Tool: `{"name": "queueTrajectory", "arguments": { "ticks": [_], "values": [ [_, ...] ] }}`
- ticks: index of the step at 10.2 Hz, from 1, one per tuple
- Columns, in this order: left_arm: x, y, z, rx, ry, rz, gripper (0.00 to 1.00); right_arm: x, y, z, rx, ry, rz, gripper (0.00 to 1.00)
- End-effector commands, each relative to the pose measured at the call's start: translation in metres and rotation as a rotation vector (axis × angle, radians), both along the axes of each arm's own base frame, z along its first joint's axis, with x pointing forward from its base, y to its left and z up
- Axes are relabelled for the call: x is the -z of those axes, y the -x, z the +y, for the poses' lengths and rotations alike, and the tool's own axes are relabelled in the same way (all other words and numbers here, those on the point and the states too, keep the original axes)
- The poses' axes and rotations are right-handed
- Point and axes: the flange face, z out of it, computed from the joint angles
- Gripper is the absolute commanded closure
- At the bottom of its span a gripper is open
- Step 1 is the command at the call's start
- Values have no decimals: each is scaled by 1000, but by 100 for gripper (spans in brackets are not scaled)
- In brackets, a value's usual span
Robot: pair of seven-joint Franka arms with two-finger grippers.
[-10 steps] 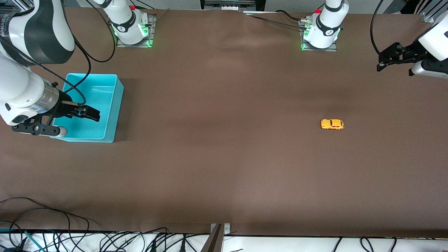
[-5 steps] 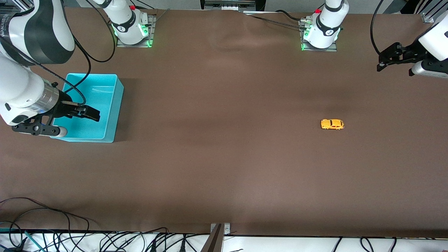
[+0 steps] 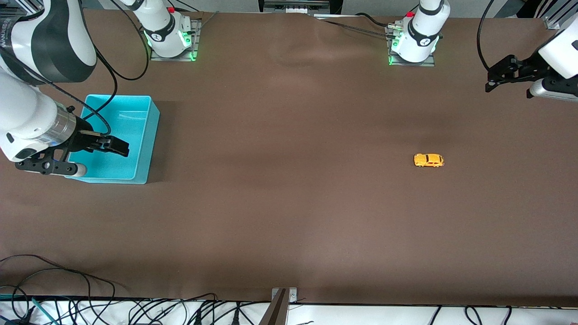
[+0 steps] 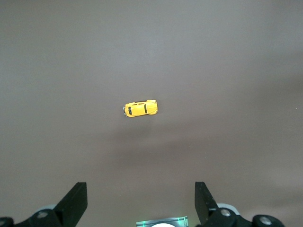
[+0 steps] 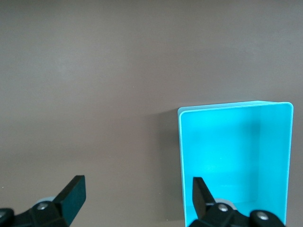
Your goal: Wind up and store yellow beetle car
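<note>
Brown table [image 3: 289,203]: yellow beetle car [image 3: 429,160] well apart from fingers [image 4: 75,201].

A brown table [image 3: 289,203] is filling the frame, black cables [image 3: 67,307] are trailing along the bottom edge, and soft light is falling unevenly.

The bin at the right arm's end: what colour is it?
The bin is bright turquoise, plain, with no pattern. The front view shows it best.
</note>
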Motion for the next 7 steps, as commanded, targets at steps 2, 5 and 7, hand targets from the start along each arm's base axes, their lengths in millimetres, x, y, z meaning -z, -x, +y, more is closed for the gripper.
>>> {"name": "queueTrajectory", "arguments": {
  "ticks": [2,5,7],
  "values": [
    [22,6,23,-50,9,39,0,-1,5,-2,4,-21,4,0],
    [69,1,40,-84,8,47,0,-1,4,-2,4,-21,2,0],
    [93,0,43,-64,11,65,0,-1,5,-2,4,-21,4,0]
  ]
}}
